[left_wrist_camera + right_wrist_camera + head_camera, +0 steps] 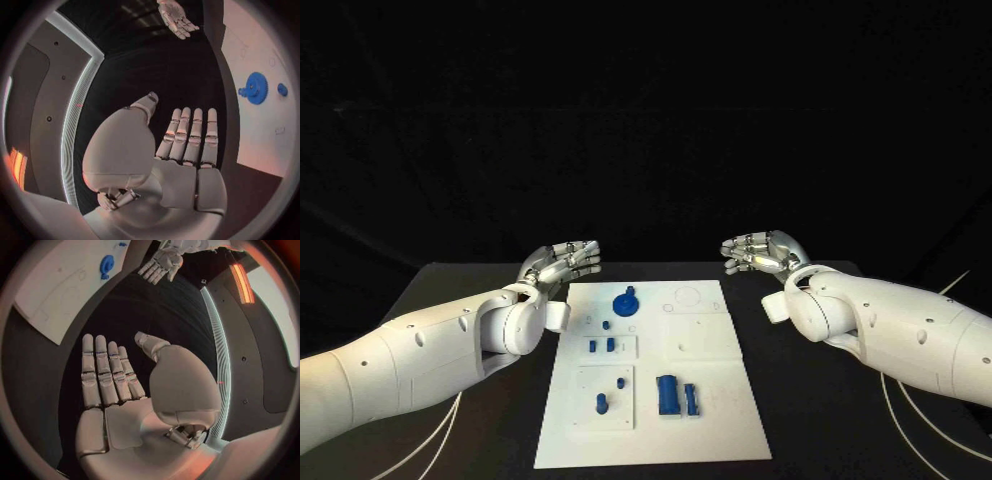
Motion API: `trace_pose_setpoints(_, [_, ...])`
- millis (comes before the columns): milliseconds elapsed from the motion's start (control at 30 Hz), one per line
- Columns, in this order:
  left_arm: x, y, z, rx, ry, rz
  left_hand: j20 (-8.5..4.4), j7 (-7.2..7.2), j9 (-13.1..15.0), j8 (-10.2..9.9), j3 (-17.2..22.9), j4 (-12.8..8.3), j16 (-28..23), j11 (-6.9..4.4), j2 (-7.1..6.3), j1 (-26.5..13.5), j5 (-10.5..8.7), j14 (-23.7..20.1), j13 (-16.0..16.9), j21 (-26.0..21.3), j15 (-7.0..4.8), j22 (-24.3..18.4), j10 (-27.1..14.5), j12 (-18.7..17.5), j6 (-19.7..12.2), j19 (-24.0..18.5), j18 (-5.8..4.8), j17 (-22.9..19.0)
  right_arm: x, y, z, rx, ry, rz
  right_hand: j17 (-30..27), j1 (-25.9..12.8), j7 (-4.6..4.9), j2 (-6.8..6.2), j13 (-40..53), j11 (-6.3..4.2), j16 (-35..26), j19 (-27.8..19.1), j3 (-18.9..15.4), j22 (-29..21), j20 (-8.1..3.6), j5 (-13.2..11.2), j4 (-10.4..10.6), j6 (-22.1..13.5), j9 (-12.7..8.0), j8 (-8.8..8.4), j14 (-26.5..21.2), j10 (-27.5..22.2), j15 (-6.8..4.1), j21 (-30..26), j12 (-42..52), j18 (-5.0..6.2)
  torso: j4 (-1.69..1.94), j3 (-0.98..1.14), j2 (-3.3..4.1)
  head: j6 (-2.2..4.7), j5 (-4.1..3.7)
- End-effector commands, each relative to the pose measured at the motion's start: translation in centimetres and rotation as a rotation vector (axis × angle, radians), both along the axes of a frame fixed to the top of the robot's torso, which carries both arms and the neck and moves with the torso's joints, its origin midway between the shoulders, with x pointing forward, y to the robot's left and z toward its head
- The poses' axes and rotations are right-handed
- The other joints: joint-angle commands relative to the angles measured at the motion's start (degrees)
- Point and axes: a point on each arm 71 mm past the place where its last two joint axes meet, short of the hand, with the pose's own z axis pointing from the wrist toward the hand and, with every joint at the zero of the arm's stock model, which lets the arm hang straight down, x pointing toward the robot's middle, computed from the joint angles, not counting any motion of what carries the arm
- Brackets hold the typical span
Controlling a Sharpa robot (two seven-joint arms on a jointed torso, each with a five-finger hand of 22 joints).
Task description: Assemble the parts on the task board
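Note:
The white task board [718,400] lies in the middle of the black table. A blue gear-like part [627,301] sits near its far end, seen as well in the left wrist view [255,88] and the right wrist view [107,264]. Small blue pegs [600,345] stand mid-board, two more pegs [602,403] and two larger blue blocks [678,396] lie nearer me. My left hand [564,262] hovers beyond the board's far left corner, fingers straight and holding nothing [187,135]. My right hand [762,250] hovers beyond the far right corner, likewise flat and empty [106,375].
Outlined recesses [692,300] mark the board's right half. White cables [920,410] trail over the table at the right, and another cable [437,430] runs at the left. Black table surface [805,430] lies on both sides of the board.

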Motion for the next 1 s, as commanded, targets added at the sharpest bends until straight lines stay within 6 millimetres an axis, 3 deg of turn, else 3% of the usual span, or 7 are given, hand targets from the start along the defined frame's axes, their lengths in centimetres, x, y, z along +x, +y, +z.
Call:
trace_pose_setpoints(33, [0.4,0.4,-0.2,-0.030,-0.029,0.078,0.20,-0.25,-0.62,-0.31,-1.57,0.23,-1.55,-0.32,0.88,0.34,-0.08,-1.39,-0.05,-0.25,-0.02,-2.17,-1.15,-0.19,-0.22,-1.12,0.28,-1.06,0.3,0.5,0.2,0.119,-0.023,0.062,-1.77,-0.04,0.59,0.84,-2.48,0.73,-2.59,-0.99,-0.79,-2.86,0.77,0.57,-0.16,-0.06,-1.32,-0.29,-1.64,-0.30,0.68,-1.67,-0.81,0.49,-0.25,0.29,-0.91,1.19,0.59])
trace_pose_setpoints(67, [0.2,0.1,-0.3,-0.003,0.000,0.016,-16.11,-8.45,-17.26,-9.30,-14.23,-11.08,-13.13,-6.27,8.44,-22.67,-5.84,-41.50,-3.67,-3.71,-7.45,-34.00,-51.20,-3.77,-45.22,-37.30,-9.72,-12.13,0.2,0.0,0.0,0.019,-0.004,0.004,-26.33,-20.70,-11.87,10.25,-14.66,-9.55,-13.77,-53.38,-29.31,-37.88,-13.46,-8.67,-2.07,-50.98,-27.51,-6.41,-54.86,-56.06,-7.64,-5.41,-4.47,-9.75,-0.07,0.02,-0.25,0.47,0.19])
trace_pose_setpoints(233, [-0.1,-0.4,0.0,0.005,-0.006,0.023,-16.11,-8.45,-17.26,-9.30,-14.23,-11.08,-13.13,-6.27,8.44,-30.46,-5.84,-41.50,-3.67,-3.71,-7.45,-34.00,-51.20,-3.77,-45.22,-37.30,-9.72,-12.13,-0.2,0.3,0.1,0.042,-0.012,-0.008,-26.33,-27.74,-11.87,10.25,-14.66,-9.55,-13.77,-53.38,-29.31,-37.88,-13.46,-8.67,-2.07,-50.98,-27.51,-6.41,-54.86,-56.06,-7.64,-5.41,-4.47,-9.75,0.79,0.18,-0.34,1.21,-0.35])
trace_pose_setpoints(267, [-0.2,-0.6,0.1,0.008,-0.008,0.026,-16.11,-8.45,-17.26,-9.30,-14.23,-11.08,-13.13,-6.27,8.44,-32.36,-5.84,-41.50,-3.67,-3.71,-7.45,-34.00,-51.20,-3.77,-45.22,-37.30,-9.72,-12.13,-0.4,0.5,0.1,0.051,-0.015,-0.013,-26.33,-68.61,-11.87,10.25,-14.66,-9.55,-13.77,-53.38,-29.31,-37.88,-13.46,-8.67,-2.07,-50.98,-27.51,-6.41,-54.86,-56.06,-7.64,-5.41,-4.47,-9.75,1.13,0.24,-0.37,1.51,-0.56])
trace_pose_setpoints(300, [-0.3,-0.8,0.2,0.011,-0.011,0.029,-16.11,-8.45,-17.26,-9.30,-14.23,-11.08,-13.13,-6.27,8.44,-34.07,-5.84,-41.50,-3.67,-3.71,-7.45,-34.00,-51.20,-3.77,-45.22,-37.30,-9.72,-12.13,-0.6,0.6,0.1,0.061,-0.018,-0.018,-26.33,-68.61,-11.87,10.25,-14.66,-9.55,-13.77,-53.38,-29.31,-37.88,-13.46,-8.67,-2.07,-50.98,-27.51,-6.41,-54.86,-56.06,-7.64,-5.41,-4.47,-9.75,1.53,0.31,-0.41,1.86,-0.81])
trace_pose_setpoints(333, [-0.5,-1.2,0.4,0.017,-0.016,0.035,-16.11,-8.45,-17.26,-9.30,-14.23,-11.08,-13.13,-6.27,8.44,-76.15,-5.84,-41.50,-3.67,-3.71,-7.45,-34.00,-51.20,-3.77,-45.22,-37.30,-9.72,-12.13,-1.0,0.9,0.2,0.078,-0.023,-0.028,-26.33,-68.61,-11.87,10.25,-14.66,-9.55,-13.77,-53.38,-29.31,-37.88,-13.46,-8.67,-2.07,-50.98,-27.51,-6.41,-54.86,-56.06,-7.64,-5.41,-4.47,-9.75,2.23,0.44,-0.48,2.46,-1.25])
trace_pose_setpoints(1000, [-4.6,-6.7,4.5,0.113,-0.116,0.138,-16.11,-8.45,-17.26,-9.30,-14.23,-11.08,-13.13,-6.27,8.44,-76.15,-5.84,-41.50,-3.67,-3.71,-7.45,-34.00,-51.20,-3.77,-45.22,-37.30,-9.72,-12.13,-7.7,4.0,2.5,0.298,-0.066,-0.204,-26.33,-68.61,-11.87,10.25,-14.66,-9.55,-13.77,-53.38,-29.31,-37.88,-13.46,-8.67,-2.07,-50.98,-27.51,-6.41,-54.86,-56.06,-7.64,-5.41,-4.47,-9.75,4.31,0.82,-0.69,4.27,-2.55])
